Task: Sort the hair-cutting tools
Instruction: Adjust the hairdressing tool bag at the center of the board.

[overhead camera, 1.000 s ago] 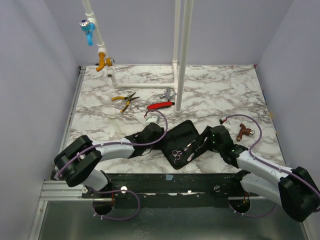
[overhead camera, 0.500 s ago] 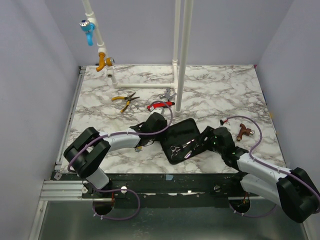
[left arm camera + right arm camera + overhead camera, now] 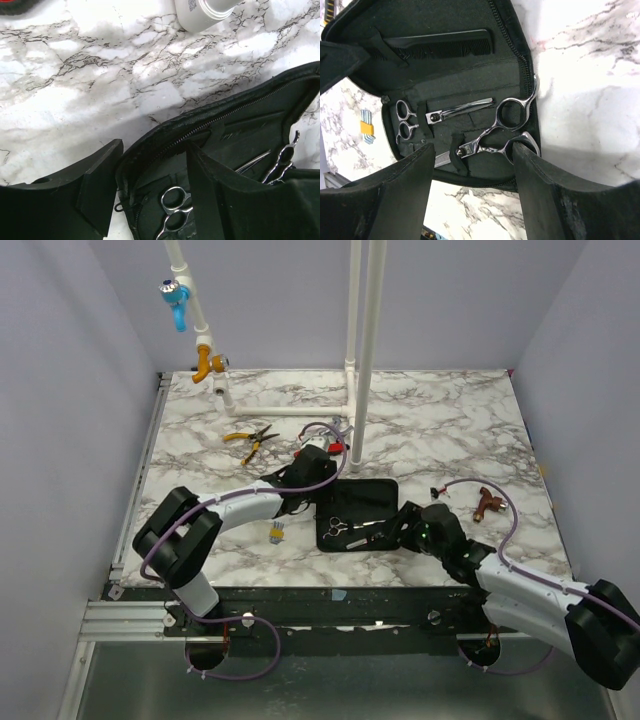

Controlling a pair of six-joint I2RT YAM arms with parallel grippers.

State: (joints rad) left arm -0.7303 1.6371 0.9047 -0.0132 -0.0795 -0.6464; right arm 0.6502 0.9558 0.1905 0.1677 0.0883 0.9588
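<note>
A black zip case (image 3: pixel 365 500) lies open near the table's front edge. Strapped inside it are a black comb (image 3: pixel 440 44), large silver scissors (image 3: pixel 485 137) and smaller silver scissors (image 3: pixel 462 109). My left gripper (image 3: pixel 320 483) is open at the case's far-left corner. In the left wrist view, the left gripper (image 3: pixel 155 150) straddles the zipped rim, one finger outside the case (image 3: pixel 240 120) and one inside beside the scissor rings (image 3: pixel 176 209). My right gripper (image 3: pixel 395 533) is open at the case's near right; in its wrist view (image 3: pixel 474 150) one finger touches the large scissors' handle.
Yellow-handled pliers (image 3: pixel 250 437) and a red-handled tool (image 3: pixel 322 448) lie beyond the left gripper. White pipes (image 3: pixel 360 360) rise at the back. A brown object (image 3: pixel 487 502) lies right of the case, and a small yellow-and-blue key set (image 3: pixel 277 531) to its left.
My left gripper has moved toward the far side, and the case has swung round from a slant to lie square. My right gripper turned a little. The key set came into view.
</note>
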